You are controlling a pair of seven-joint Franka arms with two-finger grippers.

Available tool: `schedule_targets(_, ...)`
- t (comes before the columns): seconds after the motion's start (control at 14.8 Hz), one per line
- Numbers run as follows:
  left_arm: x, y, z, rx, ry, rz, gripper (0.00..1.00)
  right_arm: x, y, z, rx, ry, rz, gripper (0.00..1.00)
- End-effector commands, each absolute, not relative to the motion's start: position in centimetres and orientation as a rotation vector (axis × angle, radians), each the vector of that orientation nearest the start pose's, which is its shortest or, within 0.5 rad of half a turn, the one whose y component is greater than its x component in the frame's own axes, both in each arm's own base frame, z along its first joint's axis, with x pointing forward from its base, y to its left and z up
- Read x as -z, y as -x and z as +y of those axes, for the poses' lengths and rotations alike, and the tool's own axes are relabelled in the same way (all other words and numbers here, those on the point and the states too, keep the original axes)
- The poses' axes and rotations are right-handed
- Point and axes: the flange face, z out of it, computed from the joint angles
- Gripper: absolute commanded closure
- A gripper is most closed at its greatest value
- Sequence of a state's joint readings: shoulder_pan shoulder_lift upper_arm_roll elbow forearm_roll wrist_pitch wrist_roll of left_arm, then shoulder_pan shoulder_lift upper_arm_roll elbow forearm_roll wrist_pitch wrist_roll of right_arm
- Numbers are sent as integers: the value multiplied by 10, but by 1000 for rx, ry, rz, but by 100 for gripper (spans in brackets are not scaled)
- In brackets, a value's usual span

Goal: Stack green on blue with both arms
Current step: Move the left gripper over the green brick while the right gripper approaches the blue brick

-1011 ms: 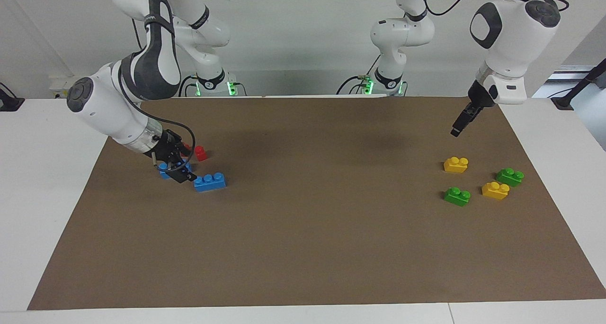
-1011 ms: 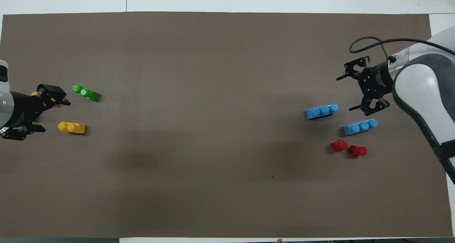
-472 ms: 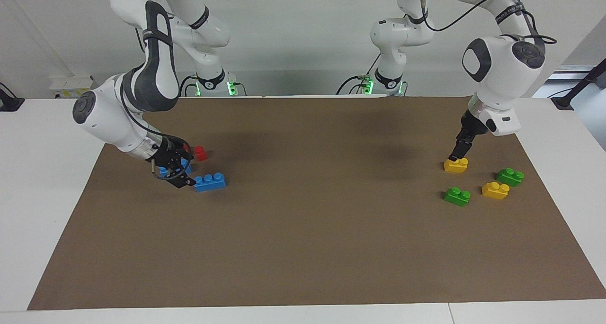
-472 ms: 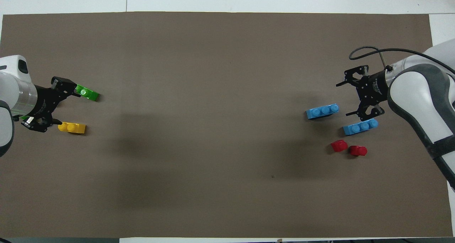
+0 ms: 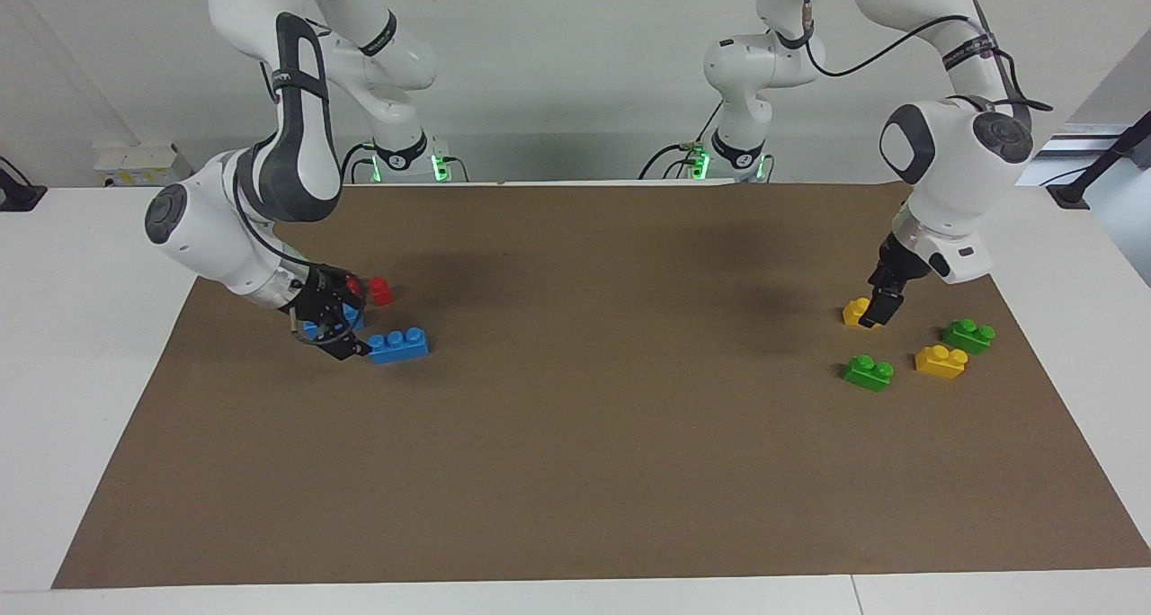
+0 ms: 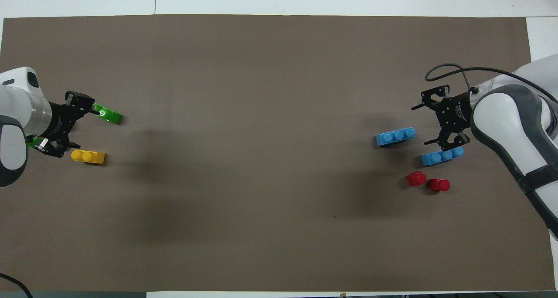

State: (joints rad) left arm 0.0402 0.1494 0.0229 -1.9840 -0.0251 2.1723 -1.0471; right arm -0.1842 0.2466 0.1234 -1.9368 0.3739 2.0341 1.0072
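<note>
Two green bricks lie at the left arm's end of the mat: one (image 5: pixel 869 372) (image 6: pixel 107 114) toward the mat's middle, the other (image 5: pixel 968 335) nearer the mat's edge. Two blue bricks lie at the right arm's end: one (image 5: pixel 399 345) (image 6: pixel 395 137) in full view, the other (image 5: pixel 316 330) (image 6: pixel 442 155) nearer the robots and partly hidden by my right gripper. My right gripper (image 5: pixel 346 338) (image 6: pixel 420 121) is open, empty and well above the blue bricks. My left gripper (image 5: pixel 877 314) (image 6: pixel 83 129) is open and empty, well above the green and yellow bricks (image 5: pixel 852 310).
A second yellow brick (image 5: pixel 941 361) lies between the two green ones. Two small red bricks (image 6: pixel 416 178) (image 6: pixel 439 184) lie just nearer the robots than the blue bricks. Brown mat (image 5: pixel 611 399) covers the white table.
My left gripper has come down but is still well above the green and yellow bricks. My right gripper has sunk a little lower by the blue bricks. No brick has moved.
</note>
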Motion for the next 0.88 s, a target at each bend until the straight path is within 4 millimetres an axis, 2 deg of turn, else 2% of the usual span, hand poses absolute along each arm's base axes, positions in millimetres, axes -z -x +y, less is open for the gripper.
schedule_targets(0.0,-388,-607,47,33,2657,-1768,0,-340,-592,-22,-421,2295,1674,1)
schedule_targets(0.07,-384,-612,52,27,2630,-1807,0,-337,-591,-23,-416,2298,1671,1)
schedule_targets(0.27,-369,-636,50,16,2578,-1870,0,-326,-584,-20,-429,2304,1674,1)
schedule_targets(0.67,-349,-658,59,16,2567,-1885,0,-310,-574,-20,-450,2274,1687,1)
schedule_targets(0.81,-340,-661,60,4,2563,-1888,0,-307,-575,-29,-437,2256,1707,1)
